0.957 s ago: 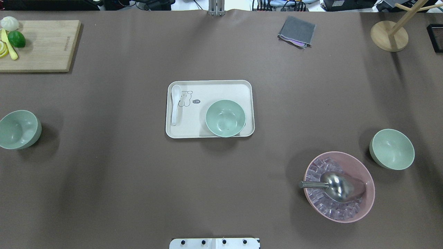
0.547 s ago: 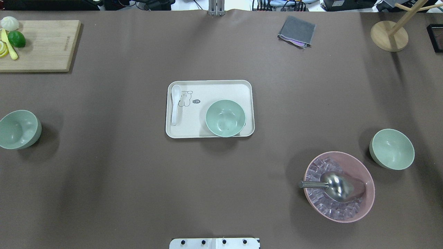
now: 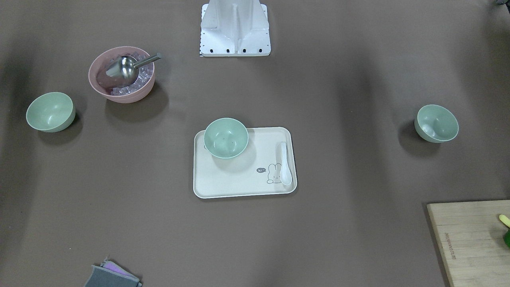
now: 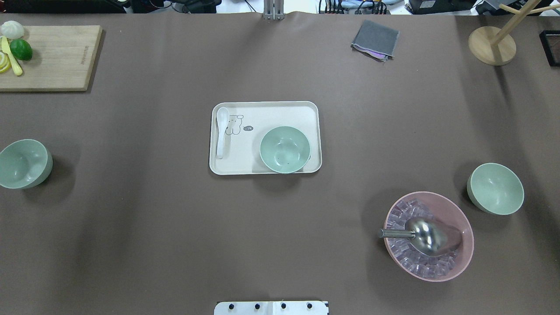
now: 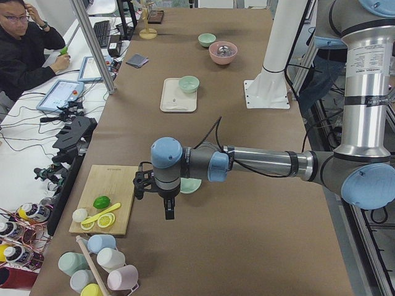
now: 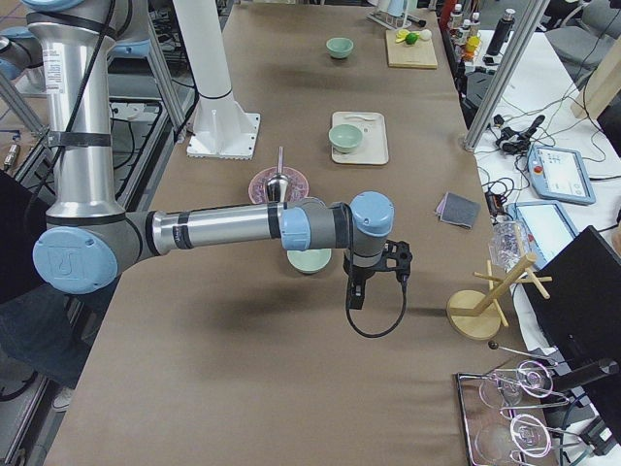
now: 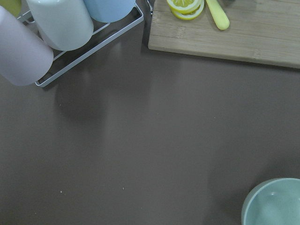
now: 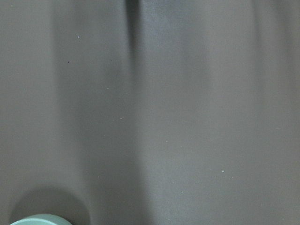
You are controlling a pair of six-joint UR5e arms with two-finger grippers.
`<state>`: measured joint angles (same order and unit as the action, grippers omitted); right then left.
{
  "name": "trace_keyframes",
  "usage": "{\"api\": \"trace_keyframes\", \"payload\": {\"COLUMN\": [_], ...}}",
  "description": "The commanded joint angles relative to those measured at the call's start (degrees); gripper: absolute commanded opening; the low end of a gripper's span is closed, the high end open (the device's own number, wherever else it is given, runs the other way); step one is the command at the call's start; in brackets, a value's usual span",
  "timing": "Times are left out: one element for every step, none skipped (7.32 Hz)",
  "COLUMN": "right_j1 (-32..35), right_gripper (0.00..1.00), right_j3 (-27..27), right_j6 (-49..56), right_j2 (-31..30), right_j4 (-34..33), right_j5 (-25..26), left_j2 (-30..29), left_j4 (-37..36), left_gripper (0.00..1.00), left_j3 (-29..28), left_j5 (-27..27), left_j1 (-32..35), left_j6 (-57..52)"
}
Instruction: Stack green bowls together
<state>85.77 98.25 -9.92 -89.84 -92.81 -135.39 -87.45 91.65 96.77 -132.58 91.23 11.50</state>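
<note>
Three pale green bowls stand apart and upright. One sits on the cream tray at the table's middle. One is at the far left and one at the right, beside the pink bowl. The left gripper hangs over the table to the left of the left bowl; that bowl shows at the bottom right of the left wrist view. The right gripper hangs beside the right bowl. I cannot tell whether either gripper is open or shut.
A pink bowl with ice and a metal scoop stands at the right front. A white spoon lies on the tray. A cutting board with fruit, a grey cloth and a wooden stand line the far edge. A cup rack is at the left end.
</note>
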Motion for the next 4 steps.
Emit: {"api": "trace_keyframes", "payload": {"right_j1": [-0.07,0.01,0.01,-0.07], "right_gripper": [1.00,1.00,1.00,1.00], "right_j3": [0.10,1.32,1.68,1.60], "right_j6": [-0.28,-0.28,-0.37,-0.28], "right_j2": [0.37,0.28,0.20,0.54], "right_j4": [0.00,-0.09,-0.17,-0.18], "right_j5": [-0.05,-0.13,-0.13,-0.05], "left_j2": [0.00,-0.08,-0.17,-0.17], "left_j4": [-0.15,-0.07,-0.07,-0.07], "left_gripper": [0.98,0.98,0.98,0.98], "left_j3": [-0.09,-0.09,0.17,0.44], "left_j5": [-0.22,-0.57,-0.57,-0.57], "left_j1": [-0.09,-0.09,-0.09,-0.09], "left_j6": [0.01,0.01,0.01,0.01]}}
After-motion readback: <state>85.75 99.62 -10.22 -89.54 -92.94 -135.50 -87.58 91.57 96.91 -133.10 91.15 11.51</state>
